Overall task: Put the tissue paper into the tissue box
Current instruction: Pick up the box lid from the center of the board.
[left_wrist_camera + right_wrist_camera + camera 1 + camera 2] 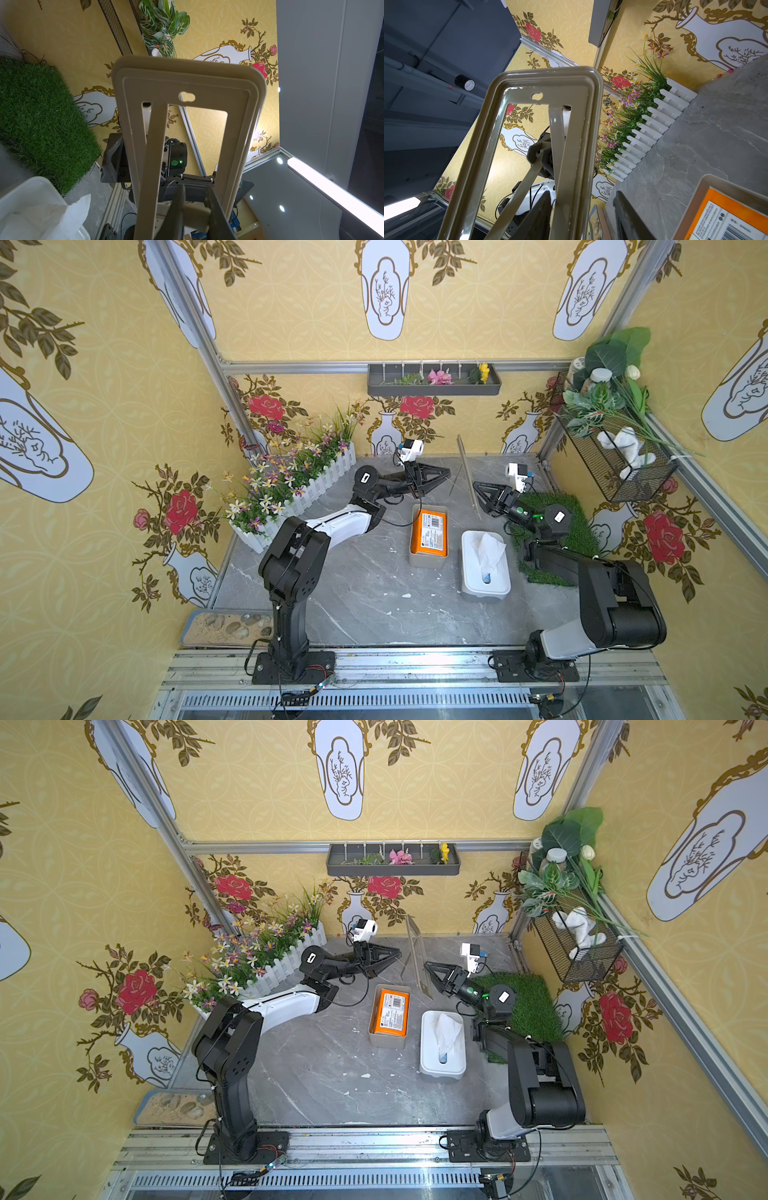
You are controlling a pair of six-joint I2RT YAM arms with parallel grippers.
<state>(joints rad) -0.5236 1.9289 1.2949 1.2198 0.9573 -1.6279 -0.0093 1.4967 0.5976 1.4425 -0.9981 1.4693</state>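
Left gripper (196, 199) is clamped on the lid (468, 472); right gripper (582, 193) stands part open astride its edge, not yet pinching; lid nearly upright just behind the box (428, 562), tissue pack (430, 536) inside it; seemingly best to close gently, then lower squarely.

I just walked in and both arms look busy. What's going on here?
The left gripper is shut on the strut of a beige frame, holding it upright on edge. The right gripper has its jaws either side of the frame's rim, not yet closed. The orange tissue pack lies in the open beige box, beside a white tissue box.
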